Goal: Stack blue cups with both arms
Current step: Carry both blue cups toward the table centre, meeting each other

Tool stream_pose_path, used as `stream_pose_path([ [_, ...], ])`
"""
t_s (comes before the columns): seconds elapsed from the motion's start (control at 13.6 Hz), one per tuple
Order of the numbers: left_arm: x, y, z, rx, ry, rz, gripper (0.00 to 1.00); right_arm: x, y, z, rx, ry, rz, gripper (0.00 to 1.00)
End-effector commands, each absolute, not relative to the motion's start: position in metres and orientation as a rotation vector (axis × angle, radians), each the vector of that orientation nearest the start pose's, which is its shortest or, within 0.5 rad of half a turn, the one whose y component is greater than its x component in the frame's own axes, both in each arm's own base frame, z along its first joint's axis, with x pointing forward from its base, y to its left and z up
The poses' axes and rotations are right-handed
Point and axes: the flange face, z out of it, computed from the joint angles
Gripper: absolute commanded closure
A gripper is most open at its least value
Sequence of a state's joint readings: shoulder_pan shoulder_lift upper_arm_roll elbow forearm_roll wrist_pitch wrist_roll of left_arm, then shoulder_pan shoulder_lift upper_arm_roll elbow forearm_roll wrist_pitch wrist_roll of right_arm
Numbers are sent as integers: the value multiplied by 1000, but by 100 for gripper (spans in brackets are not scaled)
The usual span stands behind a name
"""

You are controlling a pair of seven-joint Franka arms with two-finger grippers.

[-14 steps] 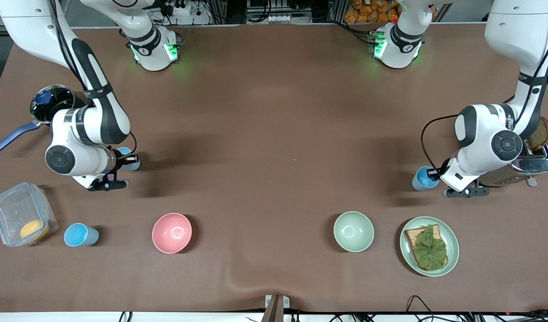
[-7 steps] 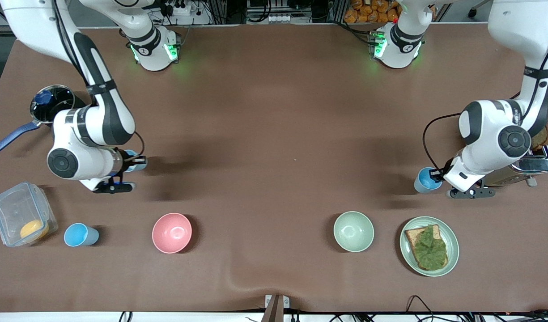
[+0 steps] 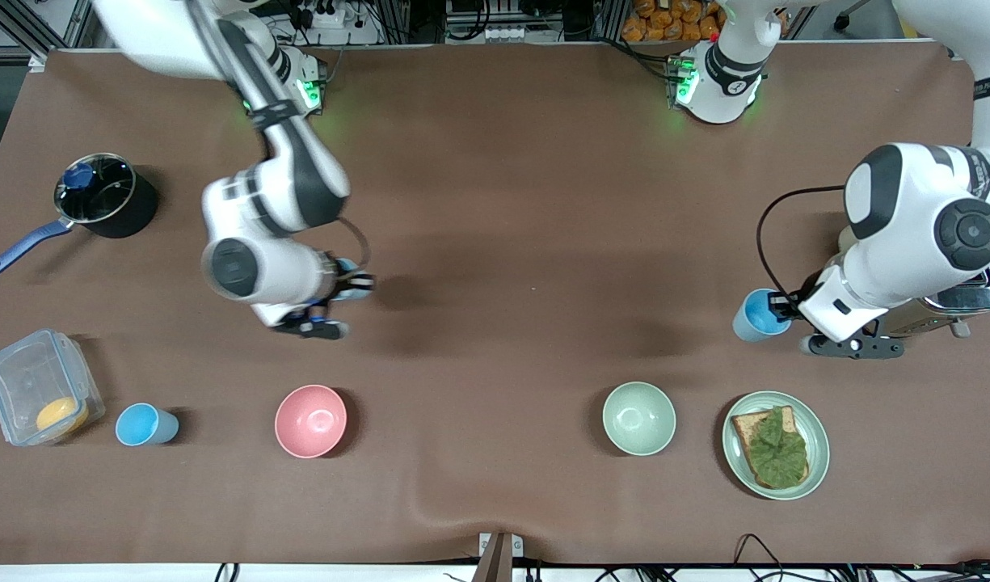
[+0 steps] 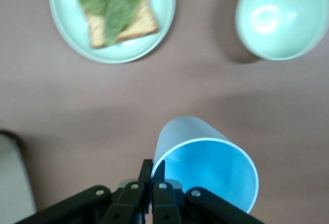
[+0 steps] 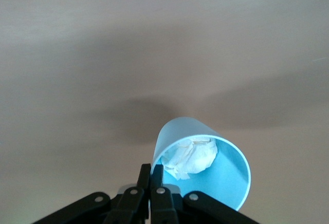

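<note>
slippage is the main risk: each gripper pinches only a thin rim, so a tilt could drop its cup. right gripper [image 5: 152, 176] is clamped on a blue cup [image 5: 203, 170] holding crumpled white paper, which would block nesting. left gripper [image 4: 153, 175] grips an empty light-blue cup [image 4: 205, 170] aloft; a third cup [image 3: 145, 425] stands apart.

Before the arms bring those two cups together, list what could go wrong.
1. The right gripper pinches only the rim of its blue cup, which hangs tilted; it may slip or swing.
2. That cup holds a crumpled white wad, which could fall out or stop the cups nesting.
3. The left gripper also holds its blue cup by one rim wall, so alignment may be poor.
</note>
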State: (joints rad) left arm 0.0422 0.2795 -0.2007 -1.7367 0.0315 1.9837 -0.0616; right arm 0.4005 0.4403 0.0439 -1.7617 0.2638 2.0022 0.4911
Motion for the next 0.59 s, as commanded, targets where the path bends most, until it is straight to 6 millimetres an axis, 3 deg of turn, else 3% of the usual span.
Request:
stream_pose_path([
  [0.0, 618, -133, 442, -3201, 240, 38, 100, 566, 327, 292, -2934, 347, 387, 100],
  [0.22, 610, -166, 447, -3322, 110, 79, 100, 555, 362, 283, -2925, 416, 327, 100],
  [0.37, 604, -187, 449, -3331, 114, 87, 100, 550, 373, 279, -2924, 401, 303, 100],
  [0.52, 597, -208, 450, -3337, 4, 108, 100, 550, 377, 270, -2922, 400, 286, 100],
])
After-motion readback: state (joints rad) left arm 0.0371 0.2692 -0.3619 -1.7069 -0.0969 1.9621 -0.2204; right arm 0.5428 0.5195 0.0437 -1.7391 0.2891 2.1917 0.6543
